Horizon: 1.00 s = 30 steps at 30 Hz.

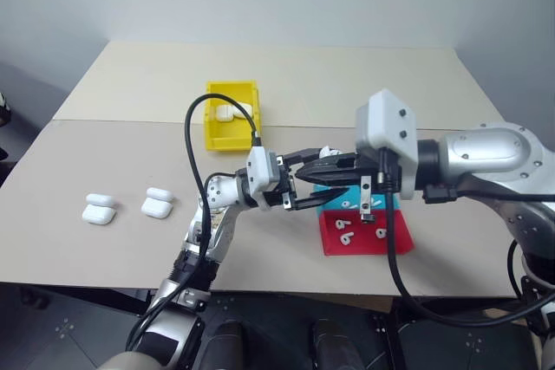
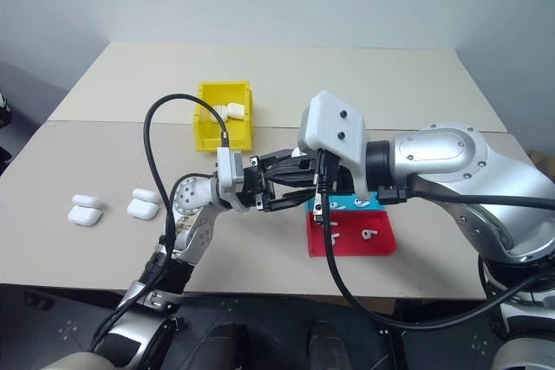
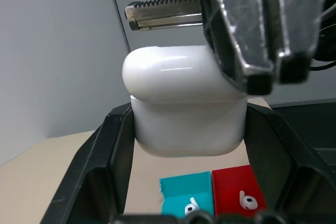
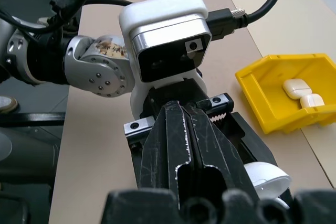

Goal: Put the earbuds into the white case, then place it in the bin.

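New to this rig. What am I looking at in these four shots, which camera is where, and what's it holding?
It is a humanoid robot with two arms, each ending in a two-fingered black gripper. Two pictures come from its head cameras, looking down over a beige table; the other two come from cameras on each wrist, looking along that gripper's fingers.

The left gripper is shut on a white case above the table. The right gripper is shut, its tips at that case.

On the table: a yellow bin holding cases, two spare cases on the robot's left, and a blue tray and red tray with loose earbuds.
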{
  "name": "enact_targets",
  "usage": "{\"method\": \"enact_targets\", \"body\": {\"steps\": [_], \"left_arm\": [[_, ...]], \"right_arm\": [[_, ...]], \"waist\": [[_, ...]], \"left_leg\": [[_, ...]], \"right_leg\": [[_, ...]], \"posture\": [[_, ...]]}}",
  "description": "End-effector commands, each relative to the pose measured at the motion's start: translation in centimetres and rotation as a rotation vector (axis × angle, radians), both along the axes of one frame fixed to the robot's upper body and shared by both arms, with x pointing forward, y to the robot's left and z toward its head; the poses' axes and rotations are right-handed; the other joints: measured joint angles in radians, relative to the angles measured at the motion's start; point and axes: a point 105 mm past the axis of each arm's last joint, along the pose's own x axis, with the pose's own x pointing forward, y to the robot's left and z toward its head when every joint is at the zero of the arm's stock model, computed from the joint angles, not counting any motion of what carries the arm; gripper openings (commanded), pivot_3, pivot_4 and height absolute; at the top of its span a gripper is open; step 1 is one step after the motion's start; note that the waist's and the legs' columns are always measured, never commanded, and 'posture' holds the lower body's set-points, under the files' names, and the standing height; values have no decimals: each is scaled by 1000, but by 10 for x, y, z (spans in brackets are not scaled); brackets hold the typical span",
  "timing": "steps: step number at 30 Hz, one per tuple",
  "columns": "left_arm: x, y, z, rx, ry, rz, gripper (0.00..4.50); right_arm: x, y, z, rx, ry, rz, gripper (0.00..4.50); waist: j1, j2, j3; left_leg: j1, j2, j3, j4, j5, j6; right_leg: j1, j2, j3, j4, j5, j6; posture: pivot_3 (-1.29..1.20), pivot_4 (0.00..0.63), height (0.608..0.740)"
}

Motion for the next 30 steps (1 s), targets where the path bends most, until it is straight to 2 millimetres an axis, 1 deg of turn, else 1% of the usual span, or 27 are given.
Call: {"method": "enact_targets", "body": {"steps": [1,4,8,12,14,19,20,21,23,26,29,30], "left_arm": [[-6,1,15,-46,-47,-10,2799],[-5,1,14,-44,-46,-10,2799],[-4,2,14,-43,-46,-11,2799],[-4,2,15,-44,-47,-13,2799],[-4,2,14,-43,-47,-13,2799],[-1,8,18,-41,-47,27,2799],[6,12,20,-10,-6,80,2799],[17,18,27,-5,13,167,2799],[30,26,37,-11,34,284,2799],[74,48,71,-65,65,622,2799],[111,69,88,-89,115,927,2799],[117,73,91,-93,118,987,2799]], "right_arm": [[3,-9,6,-9,-61,-37,17],[4,-14,9,-9,-79,-49,17],[1,-19,16,-1,-99,-45,17],[-6,-21,30,76,-112,-17,17],[-8,-23,35,95,-120,-15,17],[-7,-33,48,171,-160,-53,17],[-4,-37,50,185,-168,-91,17],[1,-42,52,212,-167,-134,17],[5,-48,54,247,-163,-181,17],[9,-53,47,274,-128,-236,17],[14,-54,37,273,-99,-276,17],[14,-54,35,272,-96,-283,17]], "waist": [[0,0,0],[0,0,0],[0,0,0],[0,0,0],[0,0,0],[0,0,0],[0,0,0],[-1,0,0],[-1,0,0],[3,-1,1],[5,-1,1],[5,-2,1]], "left_leg": [[0,0,0,0,0,0],[0,0,0,0,0,0],[0,0,0,0,0,0],[0,0,0,0,0,0],[0,0,0,0,0,0],[0,0,0,0,0,0],[0,0,0,0,0,0],[0,0,0,0,0,0],[0,0,0,0,0,0],[0,0,0,0,0,0],[0,-1,-1,0,0,0],[-1,-1,-1,0,0,0]], "right_leg": [[0,0,0,0,0,0],[0,0,0,0,0,0],[0,0,0,0,0,0],[0,0,0,0,0,0],[0,0,0,0,0,0],[0,0,0,0,0,0],[0,0,0,0,0,0],[0,0,0,0,0,0],[0,0,0,1,0,0],[0,0,0,1,0,0],[0,0,0,0,0,1],[1,-1,0,-1,0,1]], "posture": [[0,150,740],[0,150,740],[0,150,740],[0,150,740],[0,150,740],[0,150,740],[0,150,740],[0,150,740],[0,150,740],[0,150,740],[0,150,740],[0,150,740]]}}
